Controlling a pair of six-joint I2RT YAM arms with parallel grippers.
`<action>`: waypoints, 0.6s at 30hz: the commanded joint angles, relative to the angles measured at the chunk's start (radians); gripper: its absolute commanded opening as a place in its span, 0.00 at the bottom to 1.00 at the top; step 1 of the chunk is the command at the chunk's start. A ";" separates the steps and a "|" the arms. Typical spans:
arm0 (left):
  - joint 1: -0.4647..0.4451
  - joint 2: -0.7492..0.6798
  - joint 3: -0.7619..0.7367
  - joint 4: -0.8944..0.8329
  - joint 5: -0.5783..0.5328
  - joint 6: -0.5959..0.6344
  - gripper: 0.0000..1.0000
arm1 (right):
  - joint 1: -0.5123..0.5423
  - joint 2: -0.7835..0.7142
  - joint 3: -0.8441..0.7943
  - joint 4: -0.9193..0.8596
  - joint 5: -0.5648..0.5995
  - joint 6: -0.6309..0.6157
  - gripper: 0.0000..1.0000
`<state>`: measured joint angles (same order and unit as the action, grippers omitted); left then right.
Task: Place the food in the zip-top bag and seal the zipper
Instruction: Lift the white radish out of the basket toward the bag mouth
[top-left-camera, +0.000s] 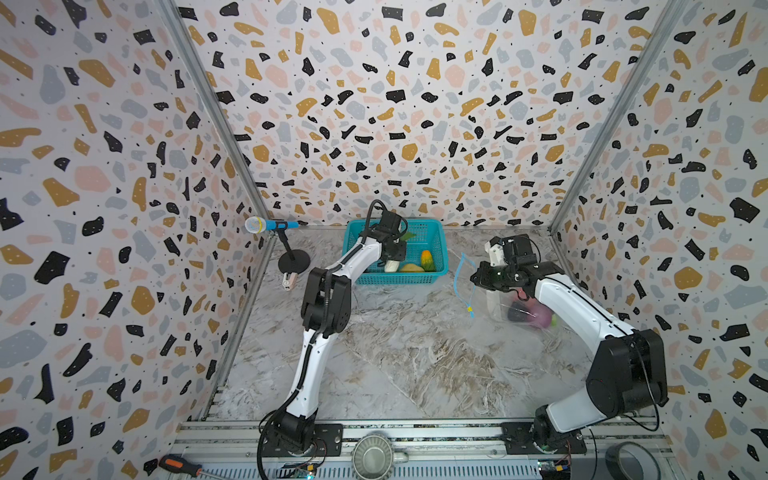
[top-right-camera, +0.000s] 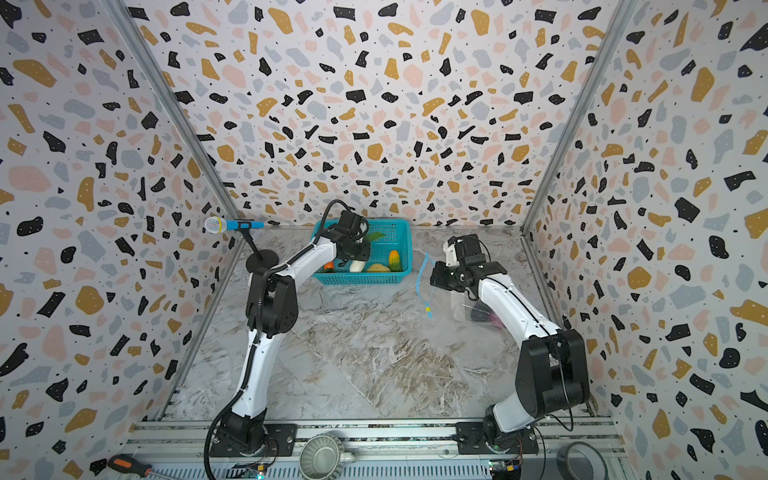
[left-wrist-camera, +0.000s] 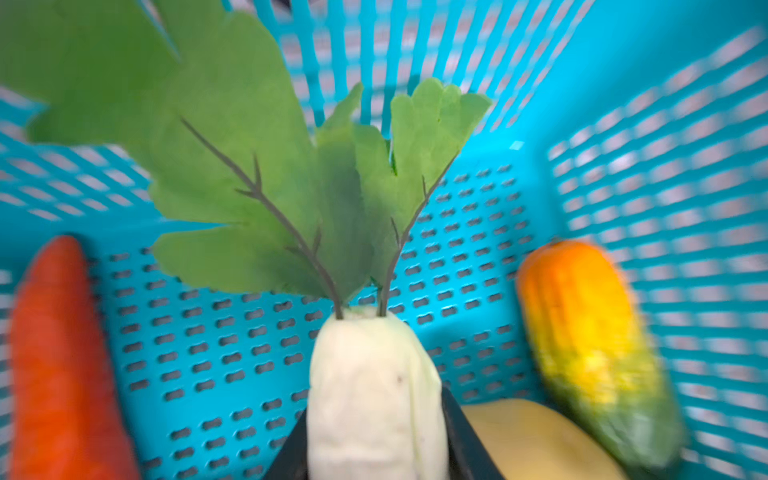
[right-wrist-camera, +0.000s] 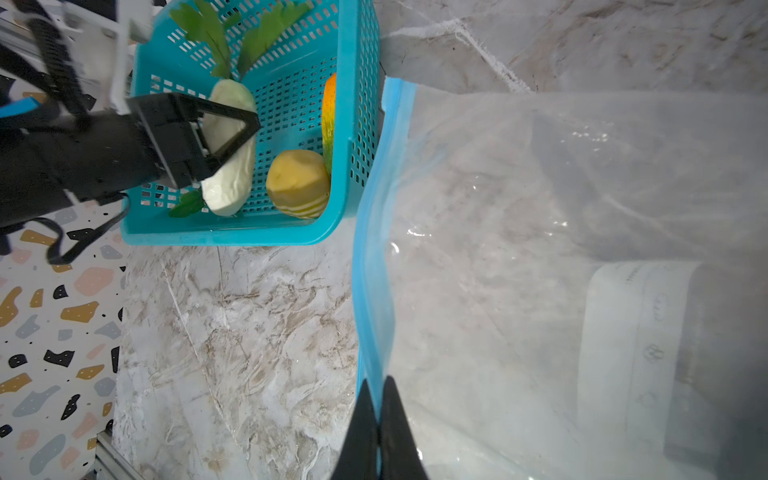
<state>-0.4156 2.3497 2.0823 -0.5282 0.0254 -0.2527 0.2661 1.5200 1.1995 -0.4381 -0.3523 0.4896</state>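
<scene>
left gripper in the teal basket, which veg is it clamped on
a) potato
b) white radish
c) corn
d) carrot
b: the left gripper has its black fingers pressed against both sides of the white radish, while the carrot, corn and potato lie free beside it in the teal basket.

I'm seeing the basket (top-left-camera: 399, 277) sitting at the back of the surface (top-left-camera: 415, 353), the zip-top bag (top-left-camera: 496, 306) lying to its right.
</scene>
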 joint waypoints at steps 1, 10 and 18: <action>-0.004 -0.103 -0.061 0.130 0.024 -0.066 0.21 | 0.004 0.004 0.009 0.009 -0.024 0.008 0.00; -0.010 -0.262 -0.273 0.394 0.116 -0.235 0.20 | 0.004 0.020 0.039 0.016 -0.061 0.027 0.00; -0.098 -0.404 -0.493 0.750 0.142 -0.397 0.19 | 0.004 0.017 0.054 0.019 -0.096 0.045 0.00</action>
<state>-0.4690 2.0094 1.6253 -0.0021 0.1440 -0.5659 0.2661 1.5490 1.2034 -0.4294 -0.4171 0.5201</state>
